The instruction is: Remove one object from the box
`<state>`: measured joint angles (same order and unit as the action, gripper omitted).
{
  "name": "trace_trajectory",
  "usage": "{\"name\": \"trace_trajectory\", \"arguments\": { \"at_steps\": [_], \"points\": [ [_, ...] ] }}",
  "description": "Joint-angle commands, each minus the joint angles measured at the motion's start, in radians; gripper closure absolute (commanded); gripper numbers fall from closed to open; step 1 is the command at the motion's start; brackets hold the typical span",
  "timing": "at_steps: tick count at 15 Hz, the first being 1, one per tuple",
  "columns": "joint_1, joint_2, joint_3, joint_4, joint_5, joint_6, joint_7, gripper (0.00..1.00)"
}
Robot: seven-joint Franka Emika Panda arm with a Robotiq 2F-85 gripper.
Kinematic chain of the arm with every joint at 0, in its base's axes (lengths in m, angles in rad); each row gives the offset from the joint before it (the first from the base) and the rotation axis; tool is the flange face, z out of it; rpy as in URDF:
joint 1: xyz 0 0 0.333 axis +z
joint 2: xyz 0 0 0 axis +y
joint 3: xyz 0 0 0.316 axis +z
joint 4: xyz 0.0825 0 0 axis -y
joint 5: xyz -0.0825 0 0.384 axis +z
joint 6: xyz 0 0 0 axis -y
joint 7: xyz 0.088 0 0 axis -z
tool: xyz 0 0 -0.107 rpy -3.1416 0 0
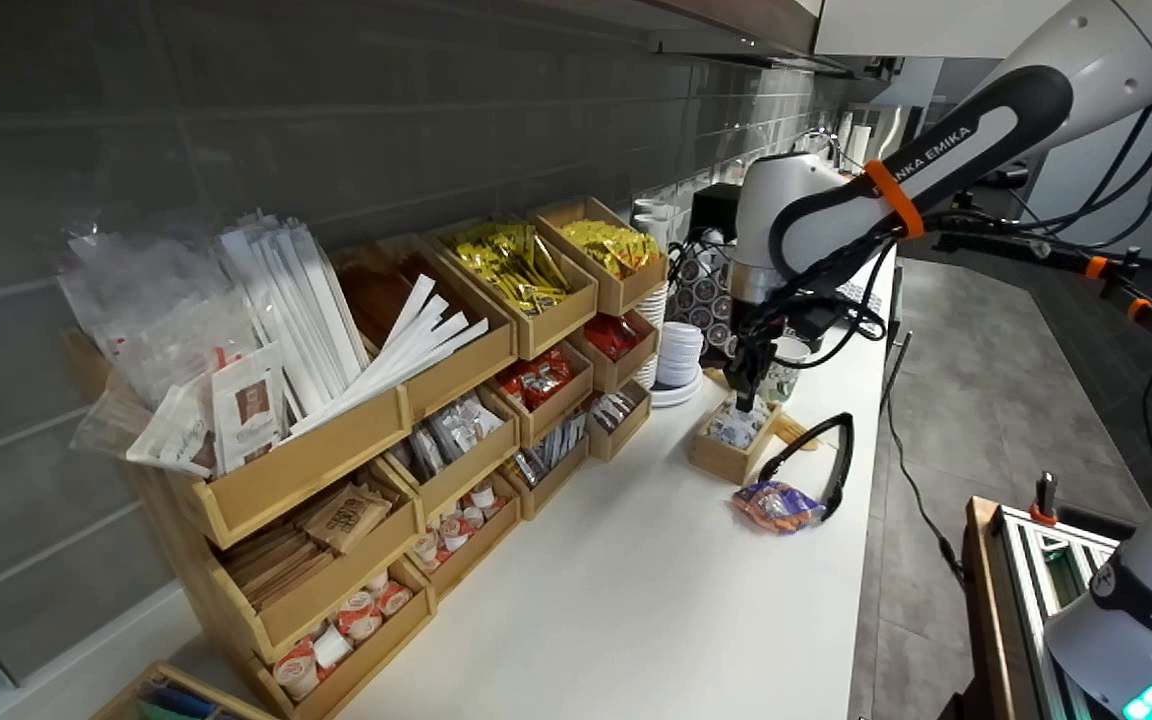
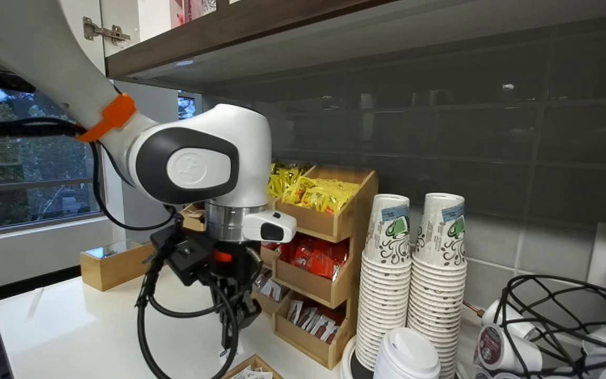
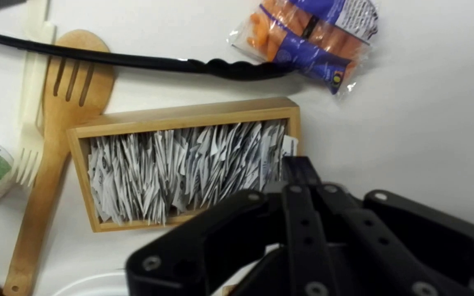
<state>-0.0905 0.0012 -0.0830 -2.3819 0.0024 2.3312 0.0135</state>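
While tan box (image 3: 187, 116) sits packed w/ white pkts (image 3: 150, 168), tool (image 3: 300, 164) clamped on single pkt (image 3: 289, 144) nr rim.

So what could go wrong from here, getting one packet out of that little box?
The white packet seemingly pinched in the closed end effector looks thin, so it might slip out. The other packets stand tightly together in the box, so a second could come up too. A low sideways swing might bump the black curved object beside the box.
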Motion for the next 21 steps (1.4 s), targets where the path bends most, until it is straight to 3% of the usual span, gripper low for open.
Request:
{"name": "trace_trajectory", "arguments": {
  "at_steps": [1,13,15,21],
  "points": [
    [0.024,-0.030,0.022,-0.028,0.052,-0.069,-0.022,1.00],
    [0.120,0.004,0.115,-0.132,0.268,-0.014,-0.110,1.00],
    [0.127,0.010,0.123,-0.142,0.272,0.008,-0.107,0.72],
    [0.125,0.016,0.124,-0.136,0.278,0.015,-0.101,0.29]
  ]
}}
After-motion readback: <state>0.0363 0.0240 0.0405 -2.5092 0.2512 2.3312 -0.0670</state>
